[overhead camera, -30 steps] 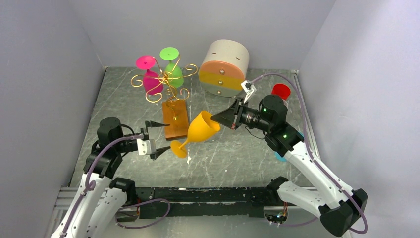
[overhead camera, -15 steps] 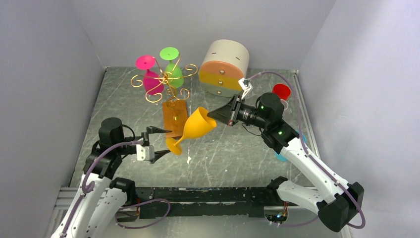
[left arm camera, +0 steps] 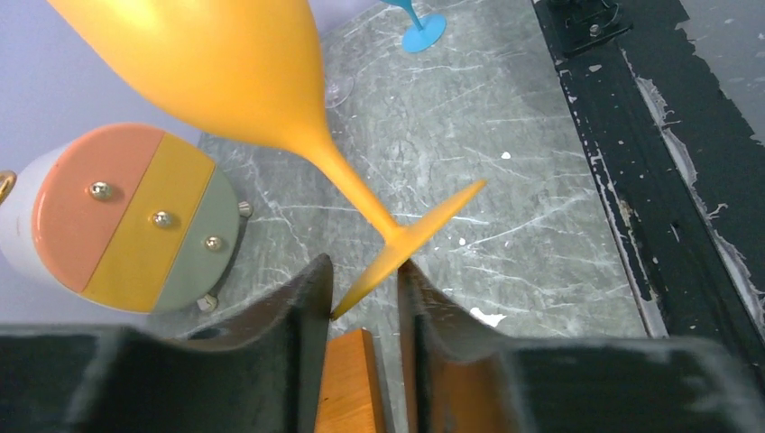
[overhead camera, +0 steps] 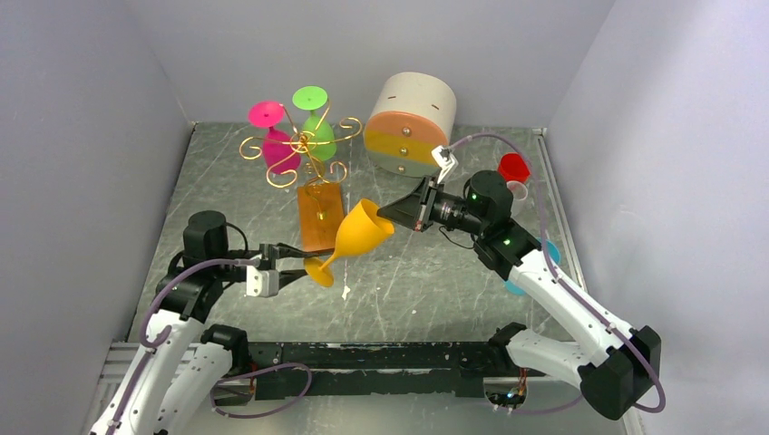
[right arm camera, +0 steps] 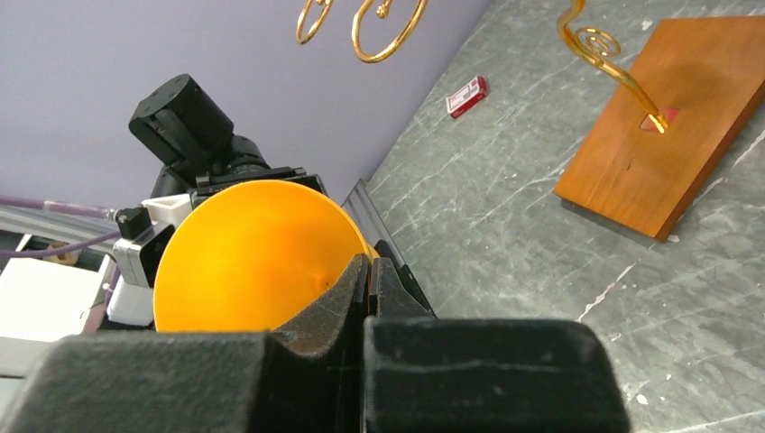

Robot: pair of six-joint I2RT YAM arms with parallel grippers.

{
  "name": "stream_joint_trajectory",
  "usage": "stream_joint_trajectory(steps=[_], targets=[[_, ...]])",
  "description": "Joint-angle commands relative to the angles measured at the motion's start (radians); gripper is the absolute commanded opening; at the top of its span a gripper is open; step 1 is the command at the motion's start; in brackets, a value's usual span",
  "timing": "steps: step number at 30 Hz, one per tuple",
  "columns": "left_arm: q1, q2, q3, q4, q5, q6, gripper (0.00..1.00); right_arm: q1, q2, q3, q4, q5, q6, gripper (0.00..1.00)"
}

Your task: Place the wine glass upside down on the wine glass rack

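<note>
The orange wine glass (overhead camera: 363,231) hangs tilted in the air over the table, bowl to the right, foot to the lower left. My right gripper (overhead camera: 388,217) is shut on the bowl's rim (right arm camera: 244,253), one finger inside the bowl. My left gripper (overhead camera: 304,263) has its fingers on both sides of the slanted foot disc (left arm camera: 410,248), touching it. The wine glass rack (overhead camera: 299,143), gold scroll wire on a brown wooden base (overhead camera: 320,216), stands just behind the glass. A pink glass (overhead camera: 272,145) and a green glass (overhead camera: 316,127) hang upside down on it.
A round cream drawer box (overhead camera: 410,122) with coloured fronts stands at the back right of the rack. A red cup (overhead camera: 514,168) and a blue glass (left arm camera: 419,27) are behind the right arm. Grey walls close the left, back and right sides.
The right arm moved the orange glass only slightly to the left. The left gripper closed from wide open onto the glass's foot.
</note>
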Motion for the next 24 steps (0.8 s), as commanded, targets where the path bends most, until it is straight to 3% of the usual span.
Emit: stream_joint_trajectory(steps=[1, 5, 15, 24], targets=[[-0.008, 0.005, 0.036, -0.016, 0.045, 0.046, 0.30, -0.005, -0.002, -0.012, 0.052, -0.007, 0.008, 0.00], [-0.007, -0.011, 0.038, -0.006, 0.015, 0.023, 0.08, -0.004, -0.004, -0.007, 0.032, -0.010, -0.011, 0.00], [-0.008, -0.021, 0.046, -0.041, 0.041, 0.047, 0.07, -0.004, -0.109, -0.070, 0.019, 0.083, -0.053, 0.49], [-0.008, -0.060, 0.098, -0.012, 0.007, -0.001, 0.07, -0.004, -0.212, -0.050, -0.056, 0.188, -0.096, 0.76]])
